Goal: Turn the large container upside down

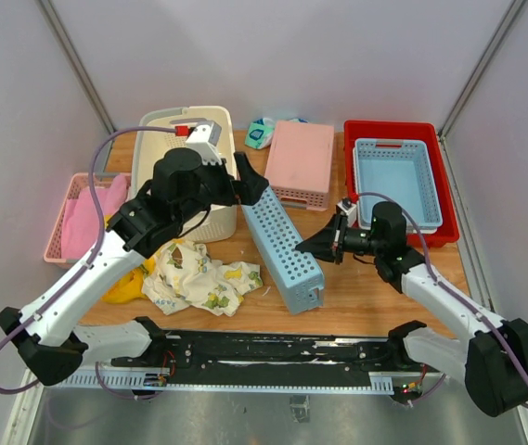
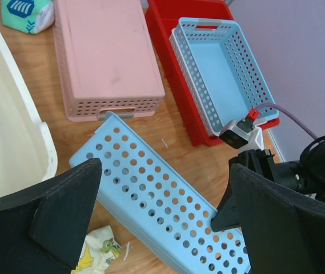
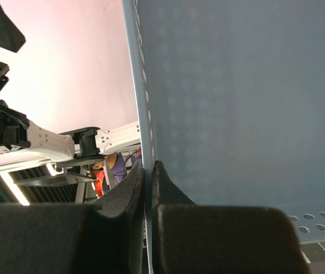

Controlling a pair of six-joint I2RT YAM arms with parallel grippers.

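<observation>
A deep cream-beige tub stands upright at the back left, partly hidden by my left arm. Its rim and inner wall show at the left edge of the left wrist view (image 2: 8, 131). My left gripper (image 1: 236, 190) is open and empty, just right of the tub and above the large container, a light blue perforated basket (image 1: 282, 246) tipped on its side. In the left wrist view the gripper (image 2: 165, 171) hangs over that basket (image 2: 162, 200). My right gripper (image 1: 324, 246) is shut on the tipped basket's wall (image 3: 236, 103), its jaws (image 3: 149, 171) pinching the thin edge.
An upside-down pink basket (image 1: 301, 162) and a teal pack (image 1: 261, 134) lie at the back. A red tray (image 1: 393, 132) holds another blue basket (image 1: 398, 181) at the right. A pink lattice basket (image 1: 57, 232) stands at the left. Printed cloth (image 1: 199, 278) lies in front of the tub.
</observation>
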